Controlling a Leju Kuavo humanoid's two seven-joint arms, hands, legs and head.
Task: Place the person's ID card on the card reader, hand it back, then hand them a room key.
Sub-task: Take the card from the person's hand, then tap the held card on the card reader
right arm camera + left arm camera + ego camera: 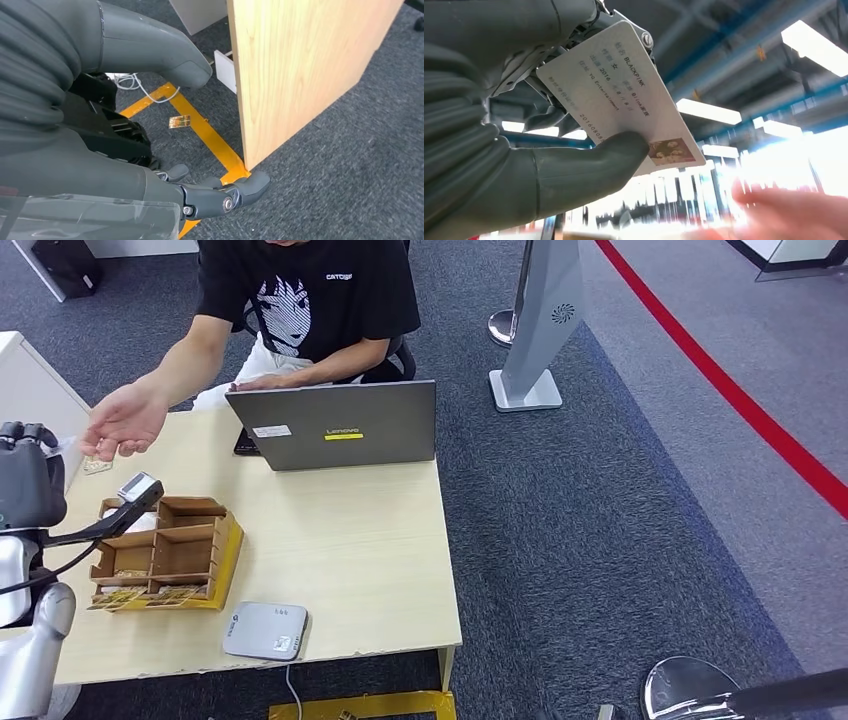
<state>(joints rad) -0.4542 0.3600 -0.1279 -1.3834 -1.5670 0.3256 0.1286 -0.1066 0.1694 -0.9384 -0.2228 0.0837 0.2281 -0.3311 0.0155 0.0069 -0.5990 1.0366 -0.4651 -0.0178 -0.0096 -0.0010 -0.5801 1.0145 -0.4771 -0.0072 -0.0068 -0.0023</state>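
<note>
My left hand is raised at the table's far left. It pinches the white ID card between the thumb and the fingers behind it; the card has printed text and a small photo. The person's open hand reaches out palm up just beyond it, and shows blurred below the card's free end. The grey card reader lies near the table's front edge. A cardboard organiser with key cards stands left of centre. My right hand hangs by the table's side, fingers apart, holding nothing.
A grey laptop stands open at the table's back, in front of the seated person. On the carpet lie yellow tape and a small card. A stanchion base stands to the right.
</note>
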